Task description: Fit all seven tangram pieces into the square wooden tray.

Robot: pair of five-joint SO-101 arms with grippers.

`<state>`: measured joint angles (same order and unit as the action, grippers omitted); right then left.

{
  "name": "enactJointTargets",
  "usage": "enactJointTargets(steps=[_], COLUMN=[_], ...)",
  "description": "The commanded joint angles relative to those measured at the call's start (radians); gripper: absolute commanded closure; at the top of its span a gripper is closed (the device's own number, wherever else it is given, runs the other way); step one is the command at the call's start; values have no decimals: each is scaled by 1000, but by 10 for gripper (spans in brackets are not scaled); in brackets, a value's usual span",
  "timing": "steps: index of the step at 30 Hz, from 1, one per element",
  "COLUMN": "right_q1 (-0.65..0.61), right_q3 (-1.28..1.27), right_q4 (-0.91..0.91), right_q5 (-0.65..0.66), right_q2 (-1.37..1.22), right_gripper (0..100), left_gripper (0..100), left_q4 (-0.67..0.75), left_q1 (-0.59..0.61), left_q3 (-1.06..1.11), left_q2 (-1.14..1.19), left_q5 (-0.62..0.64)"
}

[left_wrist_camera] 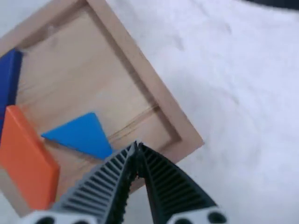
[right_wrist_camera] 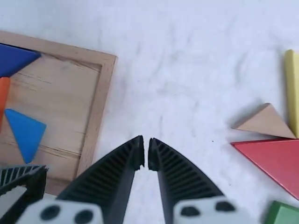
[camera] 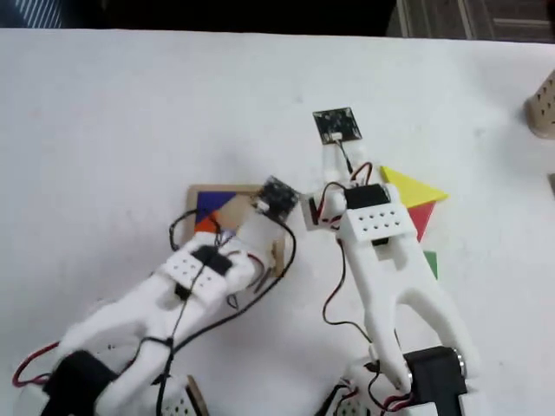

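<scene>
The square wooden tray [left_wrist_camera: 154,95] holds a dark blue triangle [left_wrist_camera: 8,79], an orange piece [left_wrist_camera: 25,158] and a light blue triangle [left_wrist_camera: 79,135]. My left gripper [left_wrist_camera: 138,148] is shut and empty, hovering over the tray's edge near the light blue triangle. My right gripper [right_wrist_camera: 145,154] is shut on nothing above bare table, between the tray [right_wrist_camera: 96,121] and the loose pieces. Those are a plain wooden triangle [right_wrist_camera: 264,122], a red triangle [right_wrist_camera: 275,161], a yellow piece [right_wrist_camera: 292,88] and a green piece [right_wrist_camera: 282,214]. The left arm [camera: 199,269] covers much of the tray [camera: 227,189] in the high view.
A perforated wooden block [camera: 542,108] stands at the table's right edge. The yellow triangle [camera: 416,189], red piece [camera: 421,221] and green piece [camera: 431,264] lie right of the right arm [camera: 373,225]. White table stretches open at the back and the left.
</scene>
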<state>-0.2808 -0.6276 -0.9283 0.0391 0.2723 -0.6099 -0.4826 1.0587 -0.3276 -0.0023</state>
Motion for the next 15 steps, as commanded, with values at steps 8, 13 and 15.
enactJointTargets(steps=[8, 13, 15], right_q1=[12, 36, 50], right_q3=[9, 0, -2], right_q4=[15, 18, 19], right_q5=[9, 9, 9], right_q2=[10, 10, 10], right_gripper=[979, 978, 978], left_gripper=[977, 977, 977], left_q4=[-43, -49, -48], left_q1=[148, 159, 171], left_q3=[-129, -130, -127], left_q2=[81, 84, 79], left_q5=[2, 2, 2])
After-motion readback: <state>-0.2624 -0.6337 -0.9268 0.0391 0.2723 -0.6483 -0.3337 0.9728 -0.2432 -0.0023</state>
